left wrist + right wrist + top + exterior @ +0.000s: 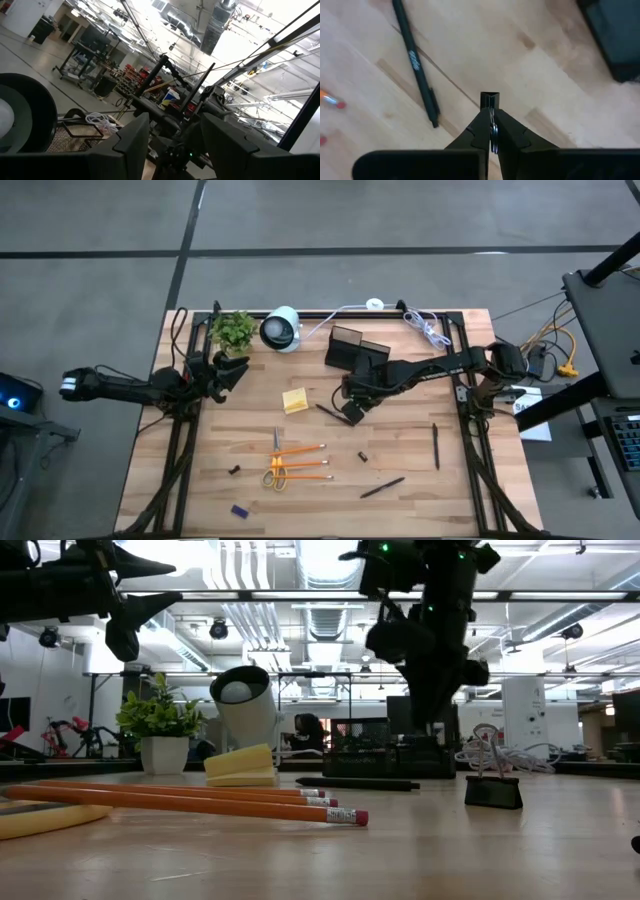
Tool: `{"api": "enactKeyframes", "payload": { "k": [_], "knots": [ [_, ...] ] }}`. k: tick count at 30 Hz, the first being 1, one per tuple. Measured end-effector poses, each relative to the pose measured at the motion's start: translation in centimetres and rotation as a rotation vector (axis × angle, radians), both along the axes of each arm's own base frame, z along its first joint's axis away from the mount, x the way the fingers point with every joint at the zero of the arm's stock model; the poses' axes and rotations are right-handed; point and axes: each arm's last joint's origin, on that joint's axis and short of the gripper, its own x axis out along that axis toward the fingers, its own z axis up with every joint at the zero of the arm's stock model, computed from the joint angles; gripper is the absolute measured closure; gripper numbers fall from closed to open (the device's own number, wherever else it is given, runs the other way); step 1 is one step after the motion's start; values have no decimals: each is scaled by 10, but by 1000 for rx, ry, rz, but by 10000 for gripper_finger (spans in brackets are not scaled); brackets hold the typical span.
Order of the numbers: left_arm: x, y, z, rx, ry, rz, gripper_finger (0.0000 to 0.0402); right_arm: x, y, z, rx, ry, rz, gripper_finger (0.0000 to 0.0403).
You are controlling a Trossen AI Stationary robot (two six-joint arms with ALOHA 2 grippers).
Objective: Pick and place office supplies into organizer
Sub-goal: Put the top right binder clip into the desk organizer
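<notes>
My right gripper hangs over the table's middle, just in front of the black organizer, and is shut on a small black binder clip. A black pen lies on the wood beside it. On the table lie the yellow sticky-note pad, the yellow-handled scissors, orange pencils, two more pens, small dark clips and a blue piece. My left gripper waits open at the left edge, raised. My right gripper pinches the binder clip's metal wire handles between its two fingers, coming from above and pointing steeply down. The clip's black body sticks out past the fingertips and hangs below them, clear of the wood.
A potted plant, a white round lamp-like device and a coiled white cable stand along the far edge. Another binder clip stands upright on the table in the low view. Bare wood lies right of the organizer.
</notes>
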Motion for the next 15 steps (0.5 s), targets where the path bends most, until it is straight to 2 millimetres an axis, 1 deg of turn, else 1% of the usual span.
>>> {"api": "enactKeyframes", "payload": {
  "k": [7,12,15],
  "knots": [
    [0,0,0,0,0,0,235,11,-14,22,-24,-61,42,394],
    [0,0,0,0,0,0,235,17,-30,37,-53,-105,77,394],
    [0,0,0,0,0,0,235,19,-40,43,-73,-119,98,394]
  ]
}}
